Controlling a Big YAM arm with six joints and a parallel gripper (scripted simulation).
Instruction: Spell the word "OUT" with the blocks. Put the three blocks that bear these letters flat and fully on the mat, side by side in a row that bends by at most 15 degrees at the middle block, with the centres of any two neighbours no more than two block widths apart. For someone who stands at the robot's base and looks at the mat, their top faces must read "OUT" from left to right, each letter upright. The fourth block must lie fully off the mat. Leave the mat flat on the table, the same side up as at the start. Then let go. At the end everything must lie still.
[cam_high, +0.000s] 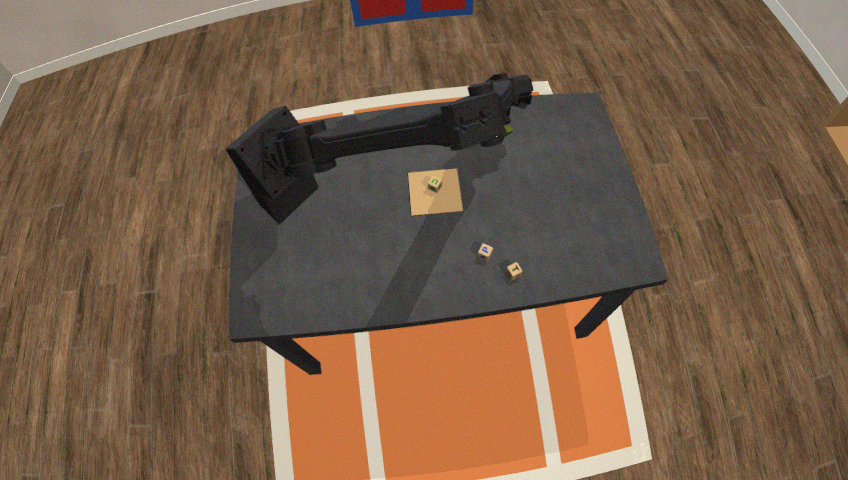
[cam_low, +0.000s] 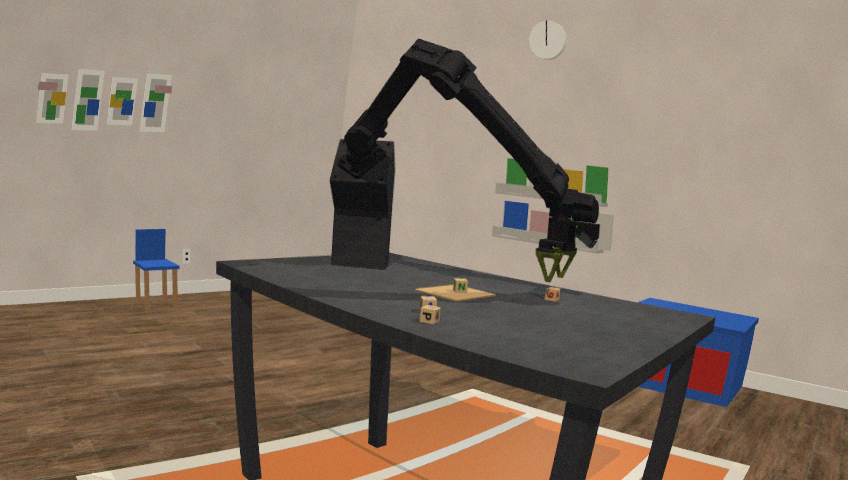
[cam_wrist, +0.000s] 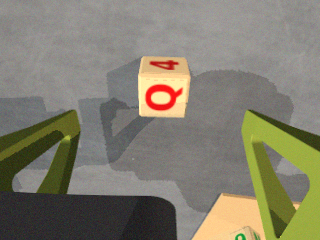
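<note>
My gripper (cam_low: 556, 268) is open and empty. It hangs a little above a block with red letters (cam_low: 552, 293) that lies on the bare table beyond the mat. In the wrist view this block (cam_wrist: 164, 87) shows a red Q on one face and a 4 on another, and lies apart from the green fingers, ahead of them. The arm hides it in the overhead view. The tan mat (cam_high: 434, 193) lies flat, with a green-lettered block (cam_high: 435, 183) on it showing a U on top. A block with a blue P (cam_high: 485, 251) and a block with a T (cam_high: 514, 270) lie close together off the mat.
The robot's base (cam_high: 270, 163) stands at the table's left side. The arm (cam_high: 404, 127) reaches over the table's back edge.
</note>
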